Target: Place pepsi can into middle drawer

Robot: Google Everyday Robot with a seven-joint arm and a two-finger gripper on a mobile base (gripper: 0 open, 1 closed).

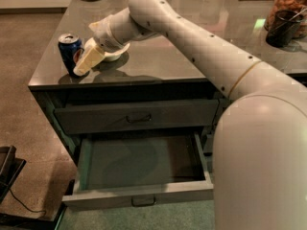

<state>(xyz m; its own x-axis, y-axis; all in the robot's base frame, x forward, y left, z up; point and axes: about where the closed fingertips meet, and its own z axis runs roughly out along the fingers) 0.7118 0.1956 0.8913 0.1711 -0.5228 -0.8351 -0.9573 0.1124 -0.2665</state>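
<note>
Camera view has the pale cream gripper (87, 63) low over the near left corner of the dark glossy countertop (163, 63), tilted downward at the end of the long white arm (192, 37) that reaches in from the right. It is spread wide open. Just to its left, touching it or very nearly, stands the small blue aluminium Pepsi can (69, 51) with a silver top. The can is upright on the counter near the left edge and does not look lifted. The low, slanted approach seems meant to bring the gripper around the can's side rather than down on its lid.

Directly behind the gripper, partly hidden by the wrist, sits a shallow white ceramic bowl (117, 55). It is close enough that a wide sweep could nudge it.

Below the gripper, under the counter's lip, is a closed grey drawer front with a dark handle (139, 118). Under that, the wide grey-green middle drawer (139, 159) is pulled fully out, its flat dark floor bare, presumably left open so the can can be lowered straight in. The grasp looks like the step in hand; lifting and carrying down and forward remain.
</note>
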